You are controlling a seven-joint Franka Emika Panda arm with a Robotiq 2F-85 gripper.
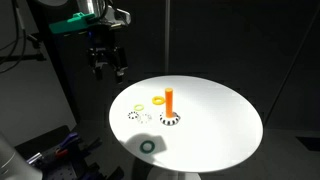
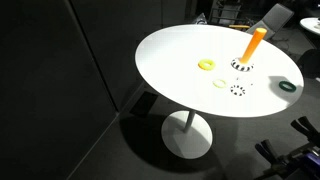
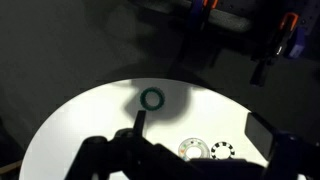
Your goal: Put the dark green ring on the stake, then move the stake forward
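Fingers: apart and holding nothing; in an exterior view the fingers (image 1: 120, 70) hang high, out past the worktop's (image 1: 222, 122) rim.
Dark green ring: the dark green ring (image 1: 148, 146) lies alone near the worktop's edge, well apart from the fingers and below them.
Wrist view: the ring (image 3: 152, 99) sits ahead of the dark fingers (image 3: 92, 158), roughly between their lines.
Ring's facing: flat on the worktop, hole upward; being round, it has no long axis.
Stake: the stake (image 1: 169, 103) stands near the worktop's middle, well apart from the ring.
Stake's axis: upright, orange peg pointing up from its checkered base.
Other rings: a yellow ring (image 1: 158, 100) lies just beside the stake; a speckled ring (image 1: 133, 113) lies nearer the green one.
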